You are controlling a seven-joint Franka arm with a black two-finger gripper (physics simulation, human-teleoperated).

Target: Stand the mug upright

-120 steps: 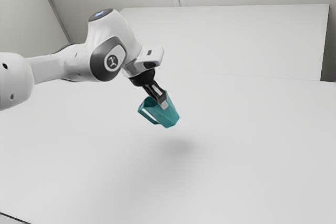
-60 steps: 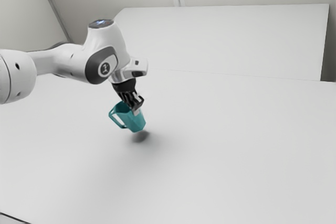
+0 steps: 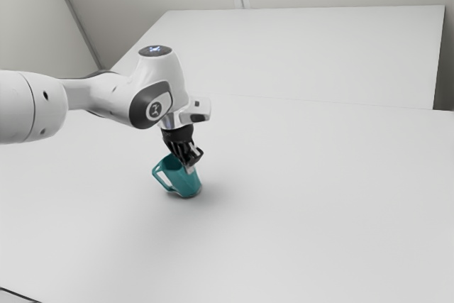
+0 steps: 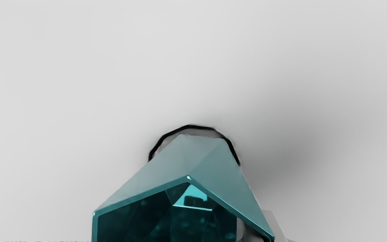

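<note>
The robot's black two-finger gripper (image 3: 190, 169) points down and is clamped on the wall of a teal, many-sided mug. In the wrist view one finger shows inside the mouth and the other, a grey fingertip (image 4: 274, 223), just outside the same wall, so the wall is pinched between them.

The mug (image 3: 184, 182) hangs below the gripper, mouth upward and base downward. It leans, its mouth tipped toward the exterior view's left, where its handle (image 3: 160, 180) also points. The base is at or very near the white table (image 3: 305, 204); whether it touches all round, I cannot tell. A soft shadow lies on the tabletop near it.

Beyond, the white robot arm (image 3: 157, 83) reaches in from the exterior view's left and bends down over the mug.

The task looks well along, in my judgement: the mug is closer to standing than lying. Left to do, it seems, is to take out the lean, settle the base flat, then open the fingers and draw clear so that the mug stands by itself.
</note>
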